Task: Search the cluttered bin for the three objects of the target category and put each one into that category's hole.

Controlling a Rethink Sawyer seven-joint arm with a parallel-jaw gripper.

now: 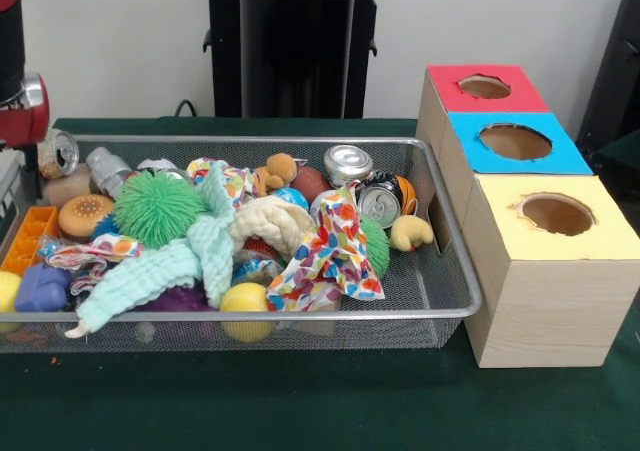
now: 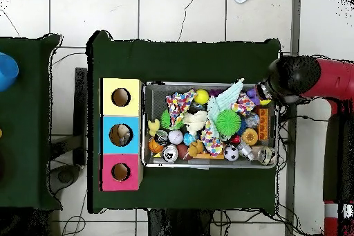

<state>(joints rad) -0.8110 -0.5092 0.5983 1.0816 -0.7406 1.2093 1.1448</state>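
The wire mesh bin (image 1: pixel 300 316) is full of toys, cloths and balls; it also shows in the overhead view (image 2: pixel 207 166). The blue-surround hole (image 1: pixel 515 141) is the middle one of three wood boxes beside the bin, and in the overhead view (image 2: pixel 120 135) something pale shows inside it. A crumpled clear-silvery thing (image 1: pixel 107 169) at the bin's far left corner may be a bottle; no label shows. My red and black arm (image 1: pixel 22 111) hangs over that end of the bin (image 2: pixel 294 75). The gripper shows in the overhead view.
A red-surround hole (image 1: pixel 485 87) and a yellow-surround hole (image 1: pixel 557 214) flank the blue one. Shiny cans (image 1: pixel 348 163) (image 1: pixel 380 206) lie at the bin's far right, and another can (image 1: pixel 57 153) by the arm. A green spiky ball (image 1: pixel 158 209) and a mint knit cloth (image 1: pixel 190 261) cover the middle.
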